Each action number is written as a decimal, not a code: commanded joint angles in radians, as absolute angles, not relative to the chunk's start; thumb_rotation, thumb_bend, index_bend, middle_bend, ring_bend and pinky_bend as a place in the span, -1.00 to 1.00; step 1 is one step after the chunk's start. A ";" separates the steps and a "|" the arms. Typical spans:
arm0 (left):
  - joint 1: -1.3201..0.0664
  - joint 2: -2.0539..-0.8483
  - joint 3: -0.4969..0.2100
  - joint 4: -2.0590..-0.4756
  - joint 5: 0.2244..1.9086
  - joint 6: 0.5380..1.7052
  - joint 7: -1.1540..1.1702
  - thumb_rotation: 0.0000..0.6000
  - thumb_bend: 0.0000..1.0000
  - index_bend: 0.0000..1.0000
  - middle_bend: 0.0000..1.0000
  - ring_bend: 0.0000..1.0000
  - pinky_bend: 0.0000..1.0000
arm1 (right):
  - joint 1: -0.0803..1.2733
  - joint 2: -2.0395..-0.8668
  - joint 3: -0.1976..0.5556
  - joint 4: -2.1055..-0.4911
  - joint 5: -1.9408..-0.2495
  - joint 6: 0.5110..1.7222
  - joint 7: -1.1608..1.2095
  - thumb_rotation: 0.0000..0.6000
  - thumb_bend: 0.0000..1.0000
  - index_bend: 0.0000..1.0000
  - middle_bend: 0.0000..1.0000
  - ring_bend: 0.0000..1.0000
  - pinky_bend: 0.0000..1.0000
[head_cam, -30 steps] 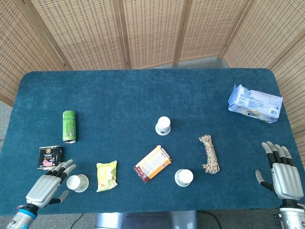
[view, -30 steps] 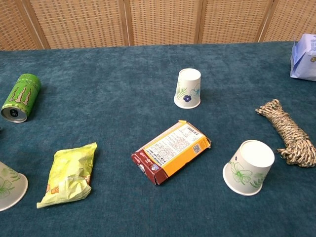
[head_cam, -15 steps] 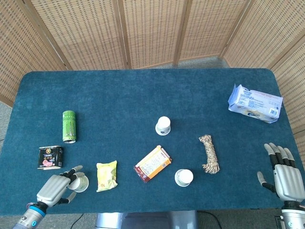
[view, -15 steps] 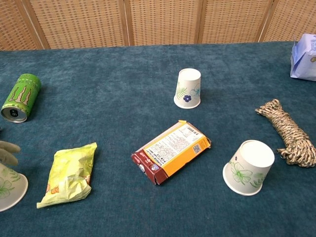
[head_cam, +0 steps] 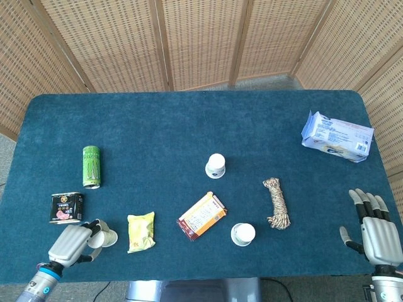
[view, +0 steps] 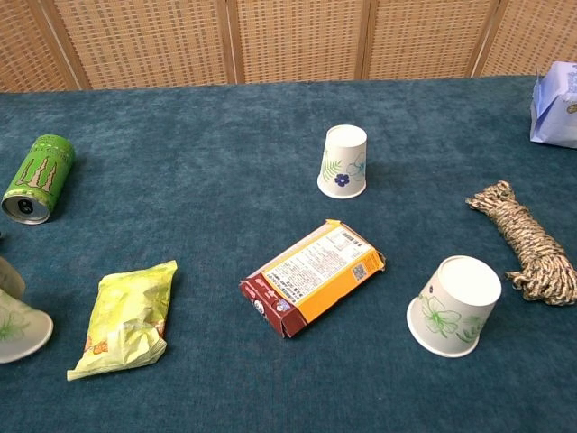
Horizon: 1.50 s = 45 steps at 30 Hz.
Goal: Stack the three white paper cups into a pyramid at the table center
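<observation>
Three white paper cups with green leaf prints are spread over the blue table. One stands upside down near the middle (head_cam: 215, 165) (view: 343, 162). A second, also upside down, sits toward the front right (head_cam: 242, 234) (view: 453, 307). The third cup (head_cam: 106, 238) (view: 20, 325) is at the front left, tilted, and my left hand (head_cam: 72, 244) holds it with fingers curled around its wall. In the chest view this cup shows at the left edge. My right hand (head_cam: 378, 229) hovers open by the table's front right corner, far from any cup.
A green can (head_cam: 91, 166) and a small tin (head_cam: 66, 207) lie behind the left hand. A yellow snack bag (head_cam: 141, 231), an orange box (head_cam: 201, 216) and a coil of rope (head_cam: 277, 202) line the front. A white-blue package (head_cam: 337, 136) sits at the far right.
My left hand closed from spread fingers beside the front-left cup to a grip around it, and the cup tipped slightly. The right hand drifted a little toward the front edge.
</observation>
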<state>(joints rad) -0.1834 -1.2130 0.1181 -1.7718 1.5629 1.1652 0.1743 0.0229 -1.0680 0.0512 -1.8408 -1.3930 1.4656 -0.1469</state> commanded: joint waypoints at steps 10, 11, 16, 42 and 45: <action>-0.310 -1.098 -0.010 -1.847 1.534 1.131 0.048 1.00 -0.08 -0.22 -0.47 -0.22 0.17 | 0.031 -1.069 0.054 -1.829 -1.370 1.438 -0.132 1.00 -0.17 -1.00 -1.00 -1.00 -1.00; -0.334 -1.099 -0.028 -1.848 1.519 1.107 0.041 1.00 -0.08 -0.23 -0.48 -0.23 0.15 | 0.032 -1.068 0.054 -1.828 -1.369 1.436 -0.130 1.00 -0.17 -1.00 -1.00 -1.00 -1.00; -0.439 -1.137 -0.096 -1.831 1.435 0.993 0.045 1.00 -0.08 -0.29 -0.53 -0.30 0.09 | 0.029 -1.061 0.054 -1.829 -1.367 1.437 -0.124 1.00 -0.18 -1.00 -1.00 -1.00 -1.00; -0.761 -1.567 -0.203 -1.520 1.174 0.795 0.174 1.00 -0.10 -0.34 -0.61 -0.44 -0.08 | -0.015 -1.028 0.038 -1.838 -1.366 1.474 -0.089 1.00 -0.18 -1.00 -1.00 -1.00 -1.00; -0.778 -1.577 -0.199 -1.511 1.155 0.786 0.194 1.00 -0.11 -0.38 -0.65 -0.51 -0.15 | -0.021 -1.024 0.037 -1.838 -1.367 1.480 -0.082 1.00 -0.17 -1.00 -1.00 -1.00 -1.00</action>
<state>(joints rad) -0.7720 -1.5736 -0.2003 -1.5141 1.1629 0.7903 0.1854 -0.0204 -1.0245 0.0374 -1.8379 -1.3670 1.4798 -0.0830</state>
